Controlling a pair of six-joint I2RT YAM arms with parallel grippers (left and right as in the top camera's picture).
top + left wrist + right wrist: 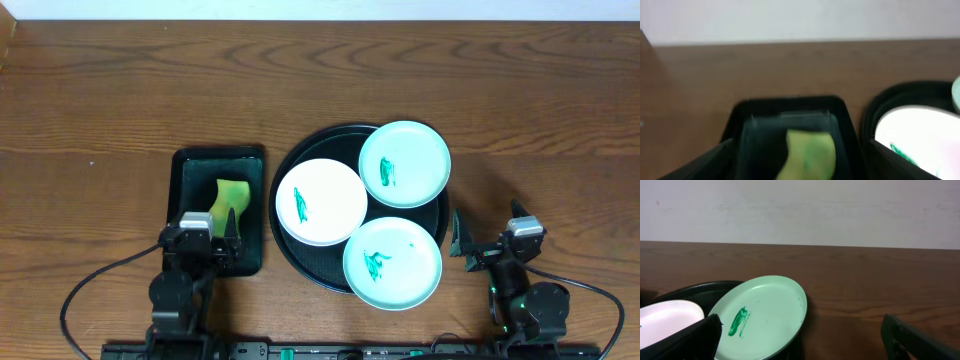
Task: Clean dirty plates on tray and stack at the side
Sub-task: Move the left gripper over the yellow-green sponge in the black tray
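The round black tray [300, 160] holds three plates, each with a green smear: a white one [321, 203] at the left, a mint green one [405, 164] at the back right overhanging the rim, and a mint green one [392, 263] at the front. My left gripper [208, 228] is open and empty, well above the rectangular tray near a yellow-green sponge [227, 199]. The sponge also shows in the left wrist view [807, 152]. My right gripper [480, 240] is open and empty, to the right of the round tray. The right wrist view shows the back mint plate [765, 315].
A small rectangular black tray [190, 170] stands left of the round tray and holds the sponge. Bare brown wooden table [120, 90] lies at the back, the left and the right. The table's far edge meets a pale wall [800, 205].
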